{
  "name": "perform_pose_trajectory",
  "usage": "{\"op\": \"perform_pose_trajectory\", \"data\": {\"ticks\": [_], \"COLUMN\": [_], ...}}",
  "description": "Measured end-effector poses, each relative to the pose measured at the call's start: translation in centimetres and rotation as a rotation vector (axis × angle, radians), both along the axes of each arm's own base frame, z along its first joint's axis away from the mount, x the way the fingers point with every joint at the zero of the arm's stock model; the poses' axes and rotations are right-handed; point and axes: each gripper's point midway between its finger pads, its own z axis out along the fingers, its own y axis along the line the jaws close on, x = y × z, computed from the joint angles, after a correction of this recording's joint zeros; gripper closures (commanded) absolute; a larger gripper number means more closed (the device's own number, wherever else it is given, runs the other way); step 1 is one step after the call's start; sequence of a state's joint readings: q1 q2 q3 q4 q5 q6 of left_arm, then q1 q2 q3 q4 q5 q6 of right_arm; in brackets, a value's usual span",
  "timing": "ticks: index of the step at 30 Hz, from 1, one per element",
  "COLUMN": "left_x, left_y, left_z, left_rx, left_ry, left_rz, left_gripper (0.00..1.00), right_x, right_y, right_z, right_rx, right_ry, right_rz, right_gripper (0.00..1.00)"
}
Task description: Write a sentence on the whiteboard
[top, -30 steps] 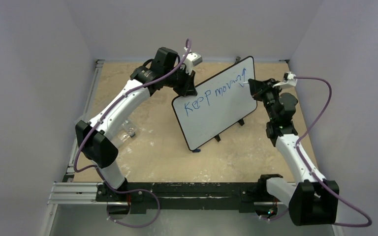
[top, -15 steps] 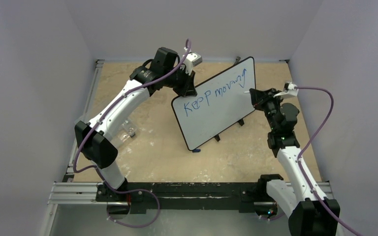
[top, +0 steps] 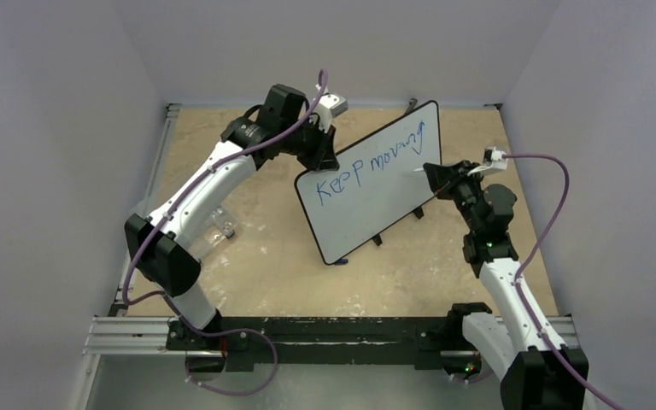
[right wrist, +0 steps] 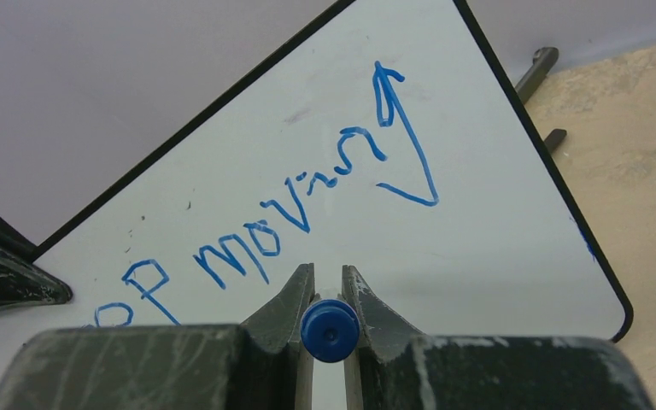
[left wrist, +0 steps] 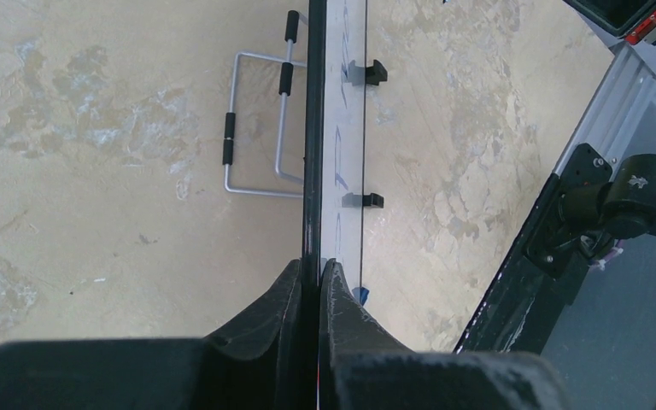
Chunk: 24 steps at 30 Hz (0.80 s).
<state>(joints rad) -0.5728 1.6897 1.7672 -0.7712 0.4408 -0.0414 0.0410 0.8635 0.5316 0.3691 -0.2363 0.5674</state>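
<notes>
The whiteboard (top: 367,205) stands tilted on its small black feet (left wrist: 366,73) in the middle of the table. Seen edge-on, its black rim (left wrist: 314,128) runs straight up the left wrist view. My left gripper (top: 325,156) (left wrist: 316,272) is shut on the board's upper left edge. The sentence (top: 367,164) (right wrist: 307,213) reads "Keep moving" in blue, slanting up to the right. My right gripper (top: 434,175) (right wrist: 328,286) is shut on a blue marker (right wrist: 330,331), which points at the bare board below "moving". Whether its tip touches the board is hidden.
A wire stand (left wrist: 256,128) with black grips lies on the table behind the board (right wrist: 536,64). A small blue piece (top: 339,262) (left wrist: 359,295) sits at the board's near corner. A clear item (top: 222,226) lies at the left. Walls enclose three sides; a rail (top: 137,335) runs along the near edge.
My right gripper has moved with the marker from the end of "moving" down and left, to below the word. The left arm and the board have shifted slightly left.
</notes>
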Motion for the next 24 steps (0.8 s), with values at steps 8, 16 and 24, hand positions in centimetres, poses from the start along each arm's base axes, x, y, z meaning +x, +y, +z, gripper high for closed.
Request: {"op": "perform_pose_trajectory", "data": {"ticks": [8, 16, 24], "left_x": [-0.5, -0.5, 0.0], "left_y": [0.4, 0.5, 1.7], "left_z": [0.0, -0.1, -1.3], "left_rx": [0.002, -0.012, -0.049], "left_ry": [0.002, 0.027, 0.086], "left_rz": [0.005, 0.028, 0.084], "left_gripper": [1.00, 1.00, 1.00], "right_x": [-0.8, -1.8, -4.5], "right_y": [2.2, 6.1, 11.1], "right_z": [-0.9, -2.2, -2.3], "right_rx": [-0.010, -0.024, -0.091], "right_ry": [-0.009, -0.014, -0.066], "right_rz": [0.139, 0.342, 0.520], "right_gripper": [1.00, 1.00, 1.00]}}
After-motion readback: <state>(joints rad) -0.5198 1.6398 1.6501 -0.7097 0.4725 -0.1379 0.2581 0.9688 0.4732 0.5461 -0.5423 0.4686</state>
